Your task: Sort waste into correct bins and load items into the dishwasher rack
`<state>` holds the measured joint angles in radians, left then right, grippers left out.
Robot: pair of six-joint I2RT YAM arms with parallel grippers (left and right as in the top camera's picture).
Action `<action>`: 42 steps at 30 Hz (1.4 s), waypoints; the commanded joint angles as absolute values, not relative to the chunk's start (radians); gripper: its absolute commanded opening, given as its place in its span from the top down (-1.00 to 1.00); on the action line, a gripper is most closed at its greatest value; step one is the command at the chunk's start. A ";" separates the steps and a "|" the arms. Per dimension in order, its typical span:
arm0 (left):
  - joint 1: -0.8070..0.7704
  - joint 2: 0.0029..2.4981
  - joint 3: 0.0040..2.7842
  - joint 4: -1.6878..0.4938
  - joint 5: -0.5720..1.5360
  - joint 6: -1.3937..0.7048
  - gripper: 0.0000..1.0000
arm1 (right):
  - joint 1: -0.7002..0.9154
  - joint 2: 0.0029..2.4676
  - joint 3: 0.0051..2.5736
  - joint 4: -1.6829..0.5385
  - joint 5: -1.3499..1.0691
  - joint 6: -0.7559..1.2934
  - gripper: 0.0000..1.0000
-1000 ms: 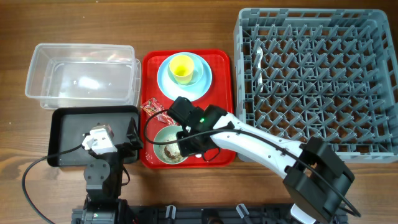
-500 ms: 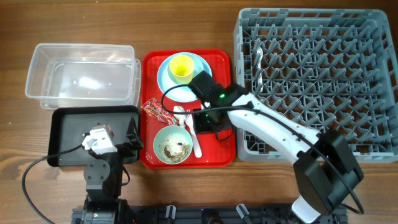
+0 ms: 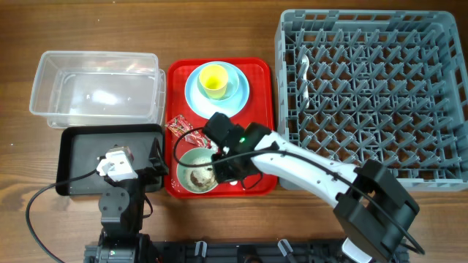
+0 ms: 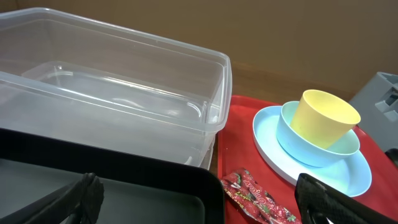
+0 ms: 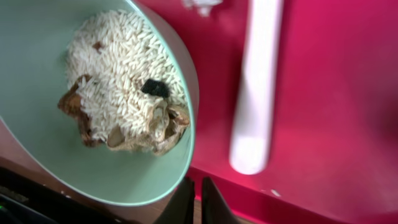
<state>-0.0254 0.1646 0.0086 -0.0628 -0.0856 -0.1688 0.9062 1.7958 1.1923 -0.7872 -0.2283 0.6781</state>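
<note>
The pale green bowl stands at the front of the red tray, holding white rice and brown scraps. My right gripper hangs shut just outside the bowl's rim, with nothing between its fingers. A white utensil handle lies beside it on the tray. The red wrapper lies at the tray's left edge. A yellow cup sits in a small blue bowl on the blue plate. My left gripper stands open over the black tray.
The clear tub lies at the back left, behind the black tray. The big grey rack fills the right side, close against the red tray. My right arm reaches across the tray's front half.
My right gripper swung up and right toward the rack side of the tray, then came back down to the green bowl. The left arm has stayed still.
</note>
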 commanded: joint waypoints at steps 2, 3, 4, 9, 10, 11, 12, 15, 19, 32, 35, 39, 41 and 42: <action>-0.026 0.159 0.006 -0.064 -0.102 -0.153 -1.00 | 0.917 1.778 1.187 -0.723 -0.223 0.706 0.82; -0.026 0.159 0.006 -0.064 -0.102 -0.153 -1.00 | 0.917 1.778 1.187 -0.691 -0.223 0.702 0.82; -0.026 0.159 0.006 -0.064 -0.102 -0.153 -1.00 | 0.917 1.778 1.187 -0.658 -0.223 0.688 0.82; -0.026 0.159 0.006 -0.064 -0.102 -0.153 -1.00 | 0.912 1.778 1.187 -0.602 -0.151 0.673 0.82; -0.026 0.159 0.006 -0.064 -0.102 -0.153 -1.00 | 0.909 1.778 1.187 -0.606 -0.125 0.645 0.81; -0.026 0.159 0.006 -0.064 -0.102 -0.153 -1.00 | 0.905 1.778 1.187 -0.611 -0.091 0.615 0.78; -0.026 0.159 0.006 -0.064 -0.102 -0.153 -1.00 | 0.905 1.778 1.187 -0.615 -0.058 0.599 0.75; -0.026 0.159 0.006 -0.064 -0.102 -0.153 -1.00 | 0.899 1.777 1.187 -0.612 0.010 0.573 0.66; -0.026 0.159 0.006 -0.064 -0.102 -0.153 -1.00 | 0.888 1.777 1.187 -0.613 0.012 0.546 0.66; -0.026 0.159 0.006 -0.064 -0.102 -0.153 -1.00 | 0.882 1.778 1.187 -0.623 0.034 0.391 0.49; -0.026 0.159 0.006 -0.064 -0.102 -0.153 -1.00 | 0.882 1.778 1.187 -0.624 0.038 0.392 0.49; -0.026 0.159 0.006 -0.064 -0.102 -0.153 -1.00 | 0.882 1.779 1.184 -0.632 0.112 0.391 0.42; -0.026 0.159 0.006 -0.064 -0.102 -0.153 -1.00 | 0.882 1.779 1.182 -0.627 0.112 0.389 0.41; -0.026 0.159 0.006 -0.064 -0.102 -0.153 -1.00 | 0.882 1.779 1.182 -0.627 0.112 0.388 0.42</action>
<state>-0.0254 0.1646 0.0086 -0.0628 -0.0853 -0.1688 0.8864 1.7958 1.1866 -0.6292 0.0727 0.4015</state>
